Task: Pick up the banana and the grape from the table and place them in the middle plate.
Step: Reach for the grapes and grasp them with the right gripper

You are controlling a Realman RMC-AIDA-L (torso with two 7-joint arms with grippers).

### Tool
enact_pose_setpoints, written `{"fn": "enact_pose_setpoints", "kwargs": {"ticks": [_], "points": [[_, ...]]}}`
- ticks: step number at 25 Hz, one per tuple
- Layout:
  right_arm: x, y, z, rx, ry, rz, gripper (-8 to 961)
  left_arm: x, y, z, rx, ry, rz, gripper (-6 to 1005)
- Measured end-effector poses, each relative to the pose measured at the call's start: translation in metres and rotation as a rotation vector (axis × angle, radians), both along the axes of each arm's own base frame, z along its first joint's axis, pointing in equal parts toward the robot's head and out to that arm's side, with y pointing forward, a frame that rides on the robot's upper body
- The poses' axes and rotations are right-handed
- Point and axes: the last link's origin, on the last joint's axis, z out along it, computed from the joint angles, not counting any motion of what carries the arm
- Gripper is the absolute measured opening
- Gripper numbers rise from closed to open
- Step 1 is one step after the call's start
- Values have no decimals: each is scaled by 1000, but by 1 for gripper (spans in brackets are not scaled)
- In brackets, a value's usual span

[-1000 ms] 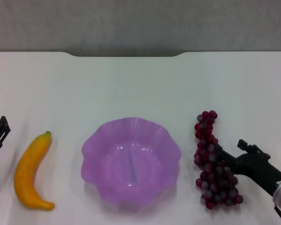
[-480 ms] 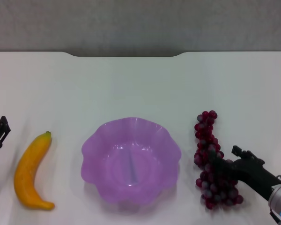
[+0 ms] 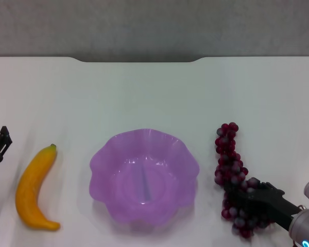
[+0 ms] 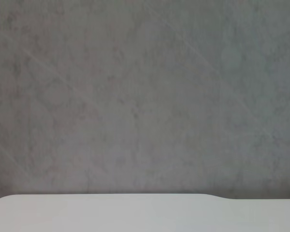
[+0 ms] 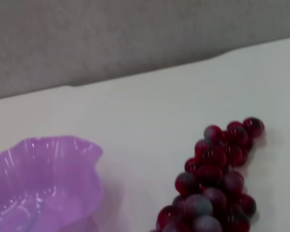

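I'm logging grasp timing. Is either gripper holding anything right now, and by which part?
The right gripper is over the near end of the grape; whether its jaws grip cannot be told. The left gripper, beside the banana, holds nothing.

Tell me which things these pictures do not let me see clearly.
- Right hand, head view: it lies over the near end of the grapes; the dark fingers merge with the berries, so their outline is unclear.
- Grapes, right wrist view: the near end is cut off by the picture's edge.
- Left hand, head view: mostly cut off by the edge.
- Banana: absent from both wrist views.
- Plate, right wrist view: only part shows.
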Motion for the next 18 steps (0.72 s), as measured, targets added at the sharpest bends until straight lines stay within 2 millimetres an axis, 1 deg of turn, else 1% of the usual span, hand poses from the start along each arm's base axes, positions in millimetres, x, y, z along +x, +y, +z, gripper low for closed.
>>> {"fn": "enact_pose_setpoints", "kwargs": {"ticks": [18], "points": [[2, 3, -1, -19, -13, -25, 804, 0, -1, 0, -1, 4, 0, 852]]}}
